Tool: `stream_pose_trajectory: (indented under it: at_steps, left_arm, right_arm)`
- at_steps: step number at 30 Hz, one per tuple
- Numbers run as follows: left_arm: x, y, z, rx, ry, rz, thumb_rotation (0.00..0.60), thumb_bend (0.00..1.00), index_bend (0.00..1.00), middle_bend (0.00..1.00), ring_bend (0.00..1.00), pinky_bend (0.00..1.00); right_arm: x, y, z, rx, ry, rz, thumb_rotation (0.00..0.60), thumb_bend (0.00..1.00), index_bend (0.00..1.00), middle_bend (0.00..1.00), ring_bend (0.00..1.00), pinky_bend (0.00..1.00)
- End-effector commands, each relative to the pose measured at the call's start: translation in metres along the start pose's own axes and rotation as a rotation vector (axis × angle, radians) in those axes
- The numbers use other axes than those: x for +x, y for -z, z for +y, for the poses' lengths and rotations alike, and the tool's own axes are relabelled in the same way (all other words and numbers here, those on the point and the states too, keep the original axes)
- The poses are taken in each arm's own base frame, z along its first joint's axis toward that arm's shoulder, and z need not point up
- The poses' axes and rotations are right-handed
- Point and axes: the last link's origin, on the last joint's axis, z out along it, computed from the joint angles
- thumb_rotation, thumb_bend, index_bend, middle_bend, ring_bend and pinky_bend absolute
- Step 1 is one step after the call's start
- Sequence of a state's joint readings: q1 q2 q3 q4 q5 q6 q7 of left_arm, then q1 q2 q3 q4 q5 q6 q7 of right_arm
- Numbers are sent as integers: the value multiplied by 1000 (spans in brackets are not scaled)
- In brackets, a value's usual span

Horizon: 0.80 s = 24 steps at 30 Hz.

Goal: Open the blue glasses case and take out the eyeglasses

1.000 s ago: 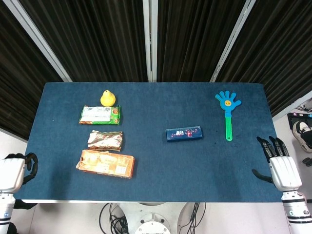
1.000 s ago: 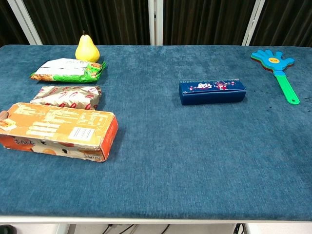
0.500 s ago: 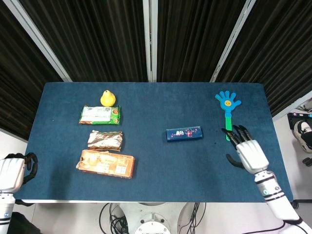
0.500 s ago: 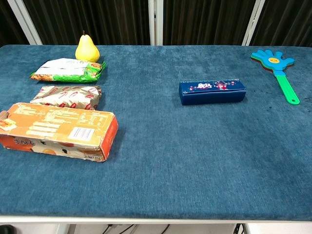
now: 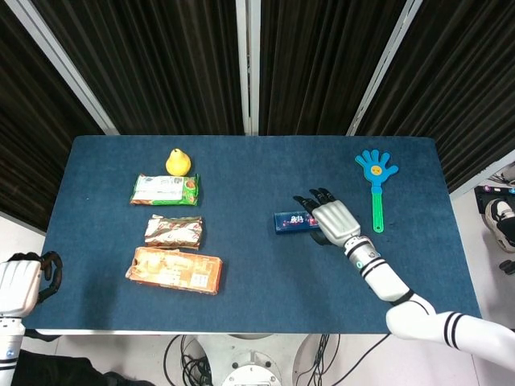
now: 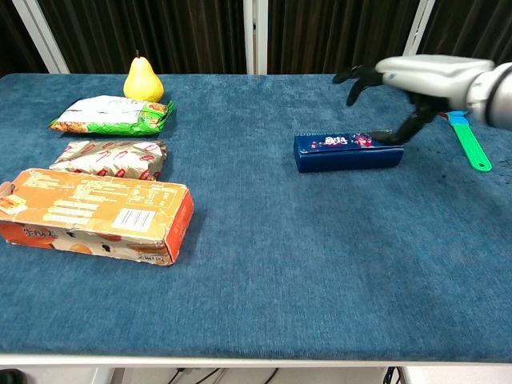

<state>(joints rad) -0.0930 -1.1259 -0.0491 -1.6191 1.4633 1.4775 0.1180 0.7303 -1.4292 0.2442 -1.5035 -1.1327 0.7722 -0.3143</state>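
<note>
The blue glasses case (image 5: 291, 222) lies closed on the blue table, right of the middle; in the chest view the case (image 6: 344, 150) shows its printed lid. My right hand (image 5: 331, 221) hovers over the case's right end with fingers spread, holding nothing. In the chest view the right hand (image 6: 416, 76) is above the case and its thumb (image 6: 396, 134) reaches down to the case's right end. No eyeglasses can be seen. My left hand (image 5: 22, 283) hangs off the table's front left corner, holding nothing.
At the left lie a yellow pear (image 5: 178, 162), a green snack pack (image 5: 165, 190), a brown foil pack (image 5: 173, 232) and an orange box (image 5: 173, 270). A blue hand-shaped clapper (image 5: 376, 181) with a green handle lies at the far right.
My right hand has swung in from the table's front right edge leftward and forward and now hangs over the case's right end. The case and my left hand have not moved.
</note>
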Motion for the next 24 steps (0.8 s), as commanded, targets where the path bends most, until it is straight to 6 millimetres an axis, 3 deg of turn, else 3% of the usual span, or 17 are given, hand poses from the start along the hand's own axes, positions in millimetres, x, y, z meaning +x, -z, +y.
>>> stream_pose_trajectory:
  at_steps: [1,24]
  left_arm:
    - [0,0,0,0,0,-1,600,358,707,683,522,480]
    - [0,-1,0,3,1,-1,600,359,707,683,522,480]
  right_arm:
    - [-7,-12,-4,-9,15,-30,600,367,89,213,0,18]
    - [-22,-30,2,-58,43,-88,600,435,116,239,0,20]
